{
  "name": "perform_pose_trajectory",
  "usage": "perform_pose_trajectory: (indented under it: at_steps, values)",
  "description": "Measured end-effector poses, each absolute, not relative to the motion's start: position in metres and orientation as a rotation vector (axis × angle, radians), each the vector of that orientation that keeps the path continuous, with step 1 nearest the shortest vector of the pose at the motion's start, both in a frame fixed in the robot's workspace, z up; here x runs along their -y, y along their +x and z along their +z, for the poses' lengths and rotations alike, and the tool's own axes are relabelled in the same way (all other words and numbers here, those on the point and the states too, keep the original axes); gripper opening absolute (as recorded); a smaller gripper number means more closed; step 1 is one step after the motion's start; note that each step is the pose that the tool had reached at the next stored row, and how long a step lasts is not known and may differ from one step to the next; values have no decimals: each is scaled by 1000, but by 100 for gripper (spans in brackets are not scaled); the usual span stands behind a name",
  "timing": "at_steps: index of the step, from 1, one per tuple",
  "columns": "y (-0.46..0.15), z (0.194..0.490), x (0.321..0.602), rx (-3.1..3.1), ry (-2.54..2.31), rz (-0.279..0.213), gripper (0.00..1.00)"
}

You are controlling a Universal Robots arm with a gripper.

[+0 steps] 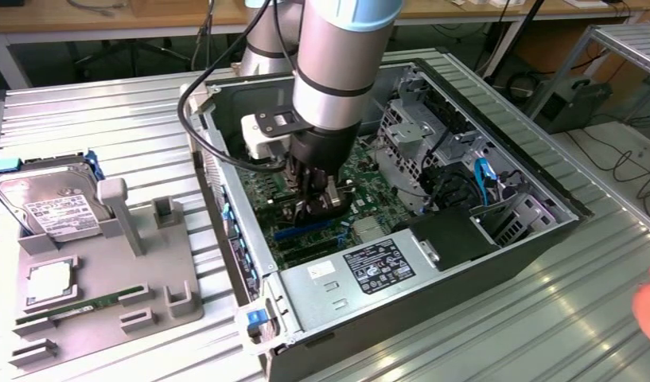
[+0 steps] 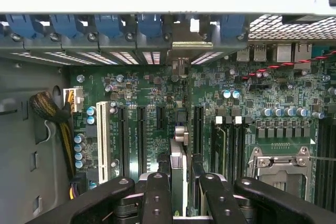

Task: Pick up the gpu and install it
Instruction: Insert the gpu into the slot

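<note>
On the exterior view's left, a grey fixture tray (image 1: 102,278) on the ribbed metal desk (image 1: 112,119) carries a hard drive (image 1: 48,208) with a white label, a CPU (image 1: 51,282) and a green RAM stick (image 1: 75,309). Two upright posts of the tray stand bare beside the drive.

To the right of the tray lies the open PC case (image 1: 410,263) on its side, motherboard (image 1: 356,179) facing up. The arm reaches straight down into it, and the gripper (image 1: 312,208) sits low over the expansion slots, just above the blue slot (image 1: 301,232).

In the wrist view the fingers (image 2: 157,195) are clenched on the gpu (image 2: 178,169), which shows edge-on as a thin vertical card between them. Its long axis runs away from the fingers toward the rear slot openings, with its silvery bracket (image 2: 186,43) standing at the row of blue retainer clips (image 2: 107,24). The card lies between two black slots, and seems lined up with or already partly in its own slot; how deep it sits I cannot tell.

Room is tight: black slots flank the card on both sides, the white PCI slot (image 2: 102,140) is further off, and the CPU socket (image 2: 278,169) and capacitors are well apart. On the exterior view's right the drive cage (image 1: 410,131) and blue cables (image 1: 482,179) stay clear of the arm.
</note>
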State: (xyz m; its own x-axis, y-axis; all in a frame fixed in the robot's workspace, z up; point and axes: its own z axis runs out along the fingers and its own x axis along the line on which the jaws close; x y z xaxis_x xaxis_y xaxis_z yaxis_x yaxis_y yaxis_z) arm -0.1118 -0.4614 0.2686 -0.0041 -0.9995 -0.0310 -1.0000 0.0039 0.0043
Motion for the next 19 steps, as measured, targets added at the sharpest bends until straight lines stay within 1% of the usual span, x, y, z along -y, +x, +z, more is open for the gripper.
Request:
perform_pose_trajectory:
  at_steps: [19]
  values:
    - [-112, 256, 461, -2213, -2204, 39, 26]
